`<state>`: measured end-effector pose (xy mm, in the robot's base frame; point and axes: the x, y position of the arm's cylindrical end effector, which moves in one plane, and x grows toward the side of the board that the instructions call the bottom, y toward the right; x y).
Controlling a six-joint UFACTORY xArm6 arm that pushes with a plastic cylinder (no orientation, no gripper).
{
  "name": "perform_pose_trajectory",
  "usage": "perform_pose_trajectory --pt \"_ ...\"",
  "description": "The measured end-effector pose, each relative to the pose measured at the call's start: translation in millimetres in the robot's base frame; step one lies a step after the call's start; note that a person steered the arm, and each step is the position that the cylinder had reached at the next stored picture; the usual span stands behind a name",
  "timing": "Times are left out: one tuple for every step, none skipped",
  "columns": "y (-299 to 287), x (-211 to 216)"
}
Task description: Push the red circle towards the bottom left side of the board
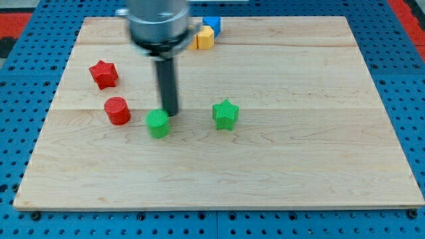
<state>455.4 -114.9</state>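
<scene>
The red circle lies at the board's left-middle. A red star lies above it, toward the view's top left. My tip stands to the right of the red circle, just touching or nearly touching the upper right edge of a green block, which sits between my tip and the red circle. A green star lies to the right of my tip.
A yellow block and a blue block sit together at the board's top edge, partly hidden behind the arm's grey body. The wooden board rests on a blue perforated table.
</scene>
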Motion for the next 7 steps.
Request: perform_pose_trajectory --pt "-31.0 5.2" --pt "-46.6 -16.2" --pt "-57.6 -24.1" --pt "-100.5 -4.6" --pt "-114.5 34.8" --pt "-106.7 -23.9" --pt "-176.8 -11.7"
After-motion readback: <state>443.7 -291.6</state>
